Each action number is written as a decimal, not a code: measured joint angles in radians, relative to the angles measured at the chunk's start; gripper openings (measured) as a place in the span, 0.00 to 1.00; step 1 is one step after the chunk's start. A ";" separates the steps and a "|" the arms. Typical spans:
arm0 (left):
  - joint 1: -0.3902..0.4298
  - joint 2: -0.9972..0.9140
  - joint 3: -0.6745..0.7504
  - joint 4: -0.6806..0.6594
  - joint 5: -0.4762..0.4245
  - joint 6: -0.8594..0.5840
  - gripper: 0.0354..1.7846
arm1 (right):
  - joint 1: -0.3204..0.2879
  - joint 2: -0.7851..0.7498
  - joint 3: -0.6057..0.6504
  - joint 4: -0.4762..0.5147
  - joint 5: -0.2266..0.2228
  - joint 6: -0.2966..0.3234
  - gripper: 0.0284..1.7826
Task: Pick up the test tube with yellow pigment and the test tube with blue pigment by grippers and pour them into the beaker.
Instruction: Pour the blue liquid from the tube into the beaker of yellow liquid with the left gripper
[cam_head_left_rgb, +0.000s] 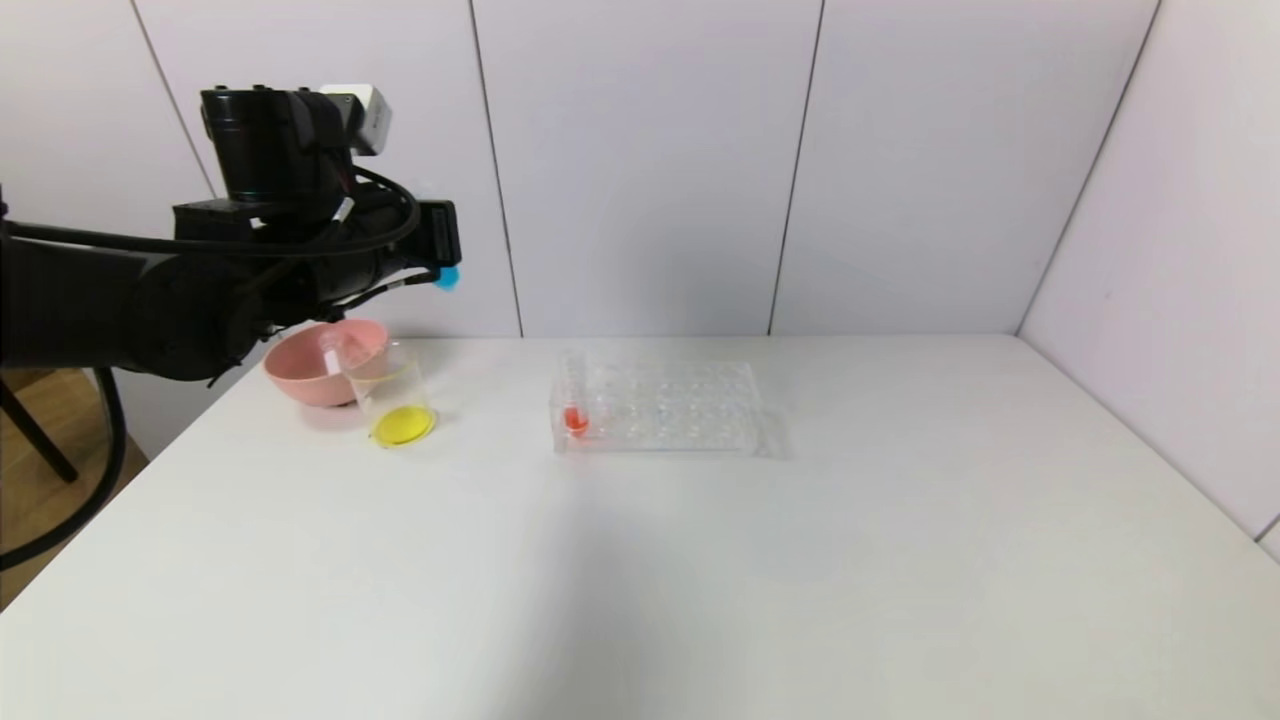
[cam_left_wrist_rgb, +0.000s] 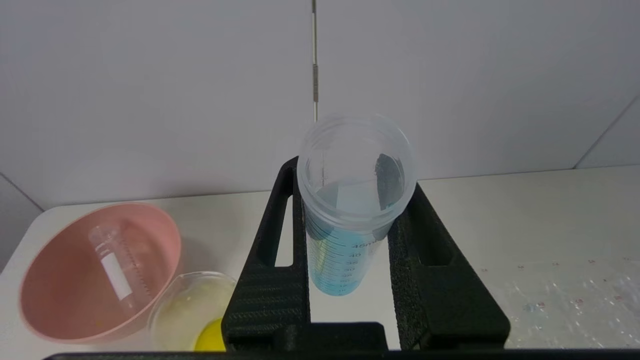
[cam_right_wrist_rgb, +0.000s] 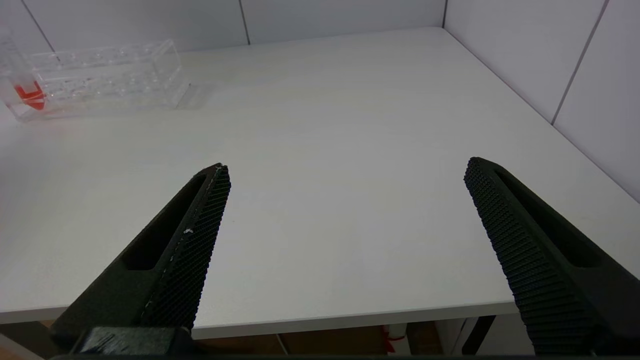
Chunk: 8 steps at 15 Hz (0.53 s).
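One beaker (cam_head_left_rgb: 394, 400), yellow liquid inside.

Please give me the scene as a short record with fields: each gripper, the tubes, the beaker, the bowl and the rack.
left gripper: raised above the pink bowl, shut on the blue test tube
right gripper: open, low over the near table edge
beaker: beside the bowl, yellow liquid at its bottom
pink bowl: holds an empty clear tube
tube rack: one red-liquid tube at its left end

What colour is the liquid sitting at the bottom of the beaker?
Yellow; the beaker shows a bright yellow pool, clearest in the head view.
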 joint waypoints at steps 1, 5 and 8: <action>0.028 -0.012 0.016 -0.001 -0.009 -0.001 0.24 | 0.000 0.000 0.000 0.000 0.000 0.000 0.96; 0.137 -0.043 0.080 -0.039 -0.068 -0.005 0.24 | 0.000 0.000 0.000 0.000 0.000 0.000 0.96; 0.199 -0.058 0.111 -0.046 -0.082 -0.005 0.24 | 0.000 0.000 0.000 0.000 0.000 0.000 0.96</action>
